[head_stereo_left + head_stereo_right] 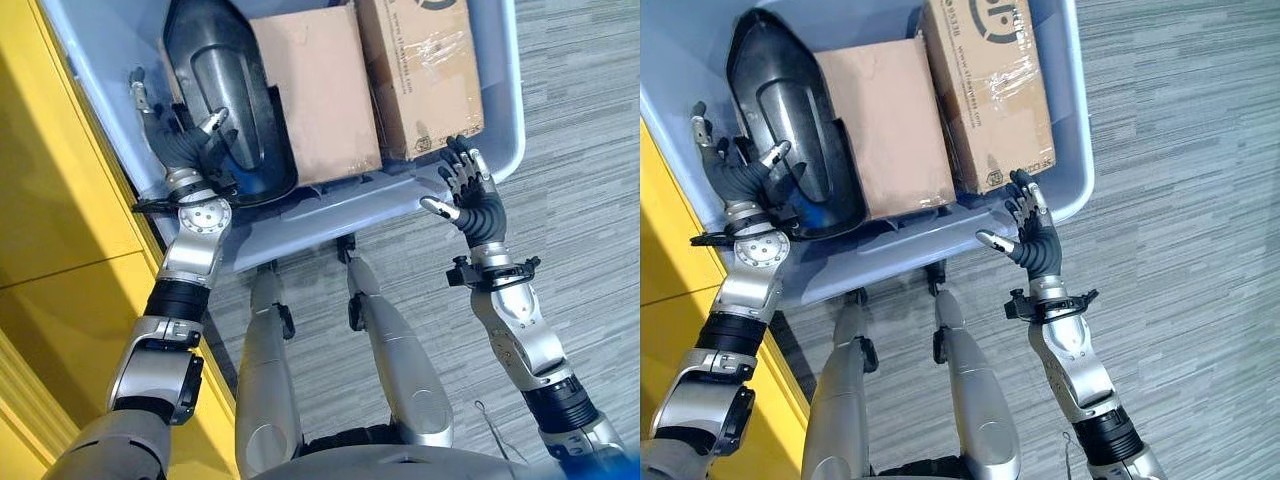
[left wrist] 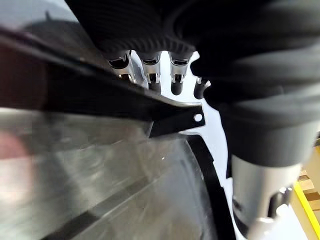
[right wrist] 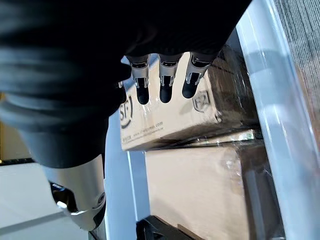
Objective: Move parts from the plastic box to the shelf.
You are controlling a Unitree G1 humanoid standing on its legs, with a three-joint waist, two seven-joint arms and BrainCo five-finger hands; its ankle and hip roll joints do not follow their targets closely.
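**In the plastic box: both hands at the rim, parts still inside**

Inside the pale blue plastic box (image 1: 500, 110) on the grey floor (image 1: 580, 120) lie three parts: a black moulded part (image 1: 215, 90) at the robot's left end, a plain cardboard box (image 1: 315, 90) in the middle, and a taped cardboard box (image 1: 420, 70) with print at the right end. The three sit side by side, touching or nearly so.

The left hand (image 1: 185, 140) reaches over the box's near left corner, its fingers spread and relaxed at the black part's near end, the thumb over that part's top face; they do not look curled round it. A yellow panel (image 1: 60, 220) stands just beside this corner.

The right hand (image 1: 1032, 235) hovers at the box's near right corner, just by the rim and the taped box, fingers straight and apart, holding nothing.
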